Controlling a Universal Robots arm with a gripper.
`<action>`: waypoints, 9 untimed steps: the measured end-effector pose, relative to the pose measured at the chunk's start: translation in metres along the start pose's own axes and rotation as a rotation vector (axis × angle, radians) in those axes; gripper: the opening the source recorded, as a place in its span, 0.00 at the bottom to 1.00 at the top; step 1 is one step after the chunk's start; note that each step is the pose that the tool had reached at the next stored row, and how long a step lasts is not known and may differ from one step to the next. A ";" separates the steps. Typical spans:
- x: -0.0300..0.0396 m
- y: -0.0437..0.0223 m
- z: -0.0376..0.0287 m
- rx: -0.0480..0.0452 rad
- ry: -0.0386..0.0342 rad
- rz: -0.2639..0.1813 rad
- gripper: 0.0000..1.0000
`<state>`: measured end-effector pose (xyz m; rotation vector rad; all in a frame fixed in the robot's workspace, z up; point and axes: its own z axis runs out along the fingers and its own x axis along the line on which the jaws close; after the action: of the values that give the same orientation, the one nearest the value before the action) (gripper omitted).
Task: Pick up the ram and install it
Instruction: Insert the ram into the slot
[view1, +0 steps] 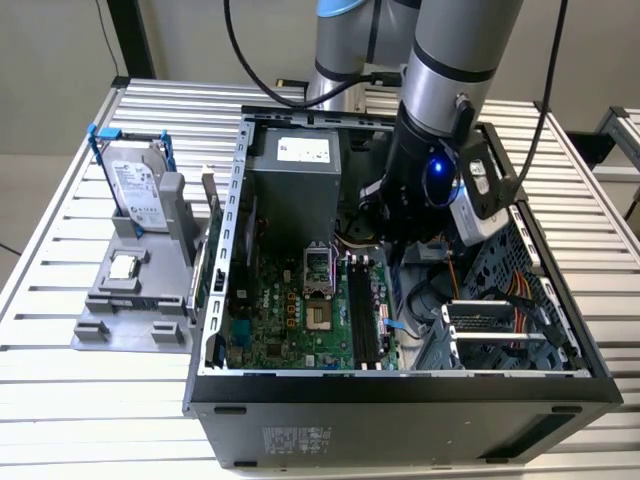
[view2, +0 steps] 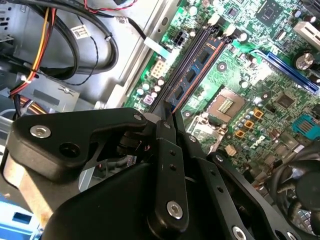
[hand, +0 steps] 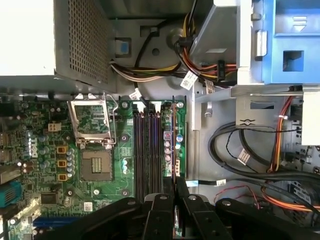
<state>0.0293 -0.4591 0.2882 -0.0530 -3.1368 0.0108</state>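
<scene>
Arm is down inside the open computer case (view1: 400, 395), wrist over the memory side of the motherboard (view1: 290, 310). Gripper (hand: 175, 192) is pinched nearly closed on the ram (hand: 173, 150), fingers (view2: 167, 145) clamping the two flat faces at one end of the stick. That grip makes sense: it leaves the contact edge free and keeps the fingers off the parts alongside. In the second wrist view the ram (view2: 197, 67) runs out from the gripper (view2: 170, 117) with its row of chips showing. In the first wrist view it is edge-on, a thin dark line. Its long axis is parallel to the memory slots (hand: 147, 150), on the side of them away from the processor socket (hand: 95, 162), near the board edge and the cable bundle (hand: 240, 155). The slots towards the socket look empty. Can't tell whether the stick is hovering above a slot, touching it or partly in: the edge-on view hides the height. My read is that the pickup is done and this is the alignment or insertion stage. The hard drive (view1: 135, 190) and the processor chip (view1: 123, 266) sit on the grey stand (view1: 130, 310) outside the case, well apart from the gripper.
</scene>
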 end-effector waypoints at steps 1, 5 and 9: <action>0.0000 0.0000 0.0011 0.0000 0.0000 0.000 0.00; 0.0000 0.0000 0.0050 0.0000 0.0000 0.000 0.00; -0.0001 0.0000 0.0083 0.0001 0.0000 0.000 0.00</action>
<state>0.0293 -0.4591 0.2798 -0.0530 -3.1368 0.0109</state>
